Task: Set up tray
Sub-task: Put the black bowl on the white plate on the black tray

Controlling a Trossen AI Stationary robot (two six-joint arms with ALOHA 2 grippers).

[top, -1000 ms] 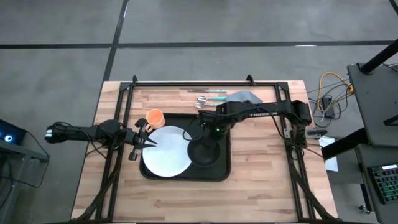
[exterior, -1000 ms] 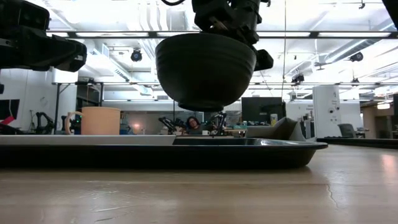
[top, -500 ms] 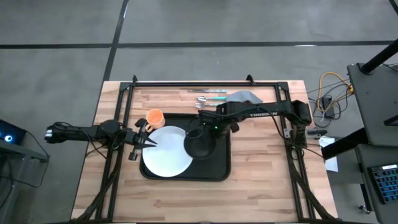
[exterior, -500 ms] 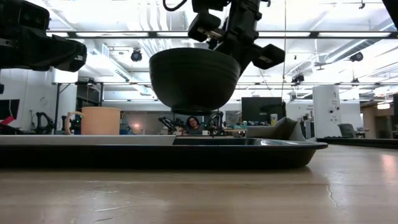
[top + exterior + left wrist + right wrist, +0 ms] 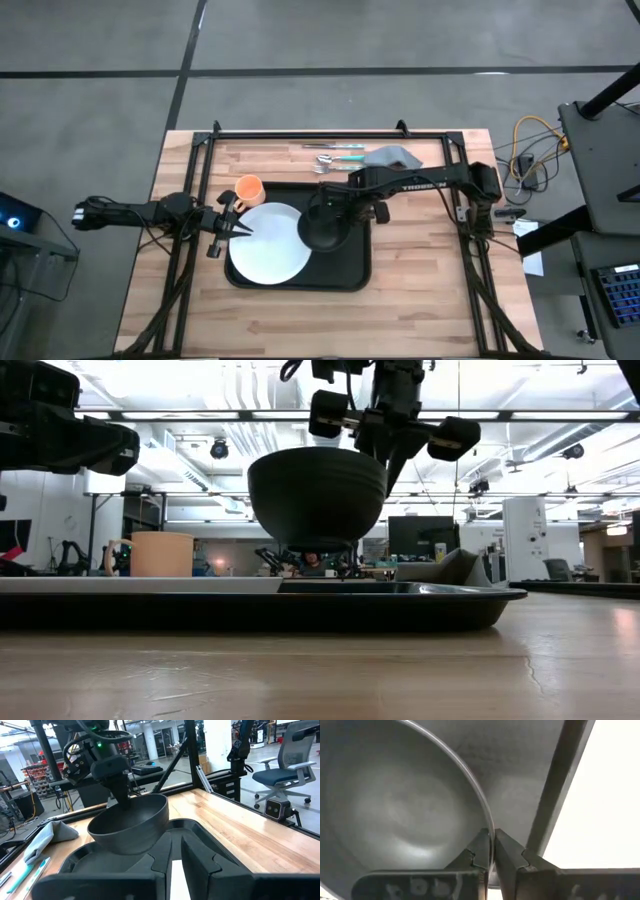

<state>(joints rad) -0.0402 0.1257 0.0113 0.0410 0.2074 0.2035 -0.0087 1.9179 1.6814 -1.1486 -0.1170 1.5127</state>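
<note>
Dark and glossy, the bowl (image 5: 317, 495) hangs in the air, pinched at its rim by the right gripper (image 5: 492, 851), whose two fingers (image 5: 476, 851) are pressed together on the thin wall, one inside and one outside. From table height there is clear daylight between the bowl's foot and the black tray (image 5: 400, 605) directly underneath the gripper. From above, the bowl (image 5: 323, 226) sits just under and to the left of the right gripper (image 5: 340, 205), over the tray's right half (image 5: 355, 270), its edge overlapping the white plate (image 5: 265, 245) that lies on the tray's left half.

Over on the other side, the left gripper (image 5: 240, 228) waits at the plate's left edge, its fingers (image 5: 150, 857) nearly together and holding nothing; its own camera looks straight across the plate at the lifted bowl (image 5: 130, 827).

Beyond the left gripper, on the tray's back-left corner, stands an orange cup (image 5: 248, 188). Past the right gripper, on the bare wood behind the tray, lie some cutlery (image 5: 335, 157) and a grey folded cloth (image 5: 392, 156), well apart from the bowl.
</note>
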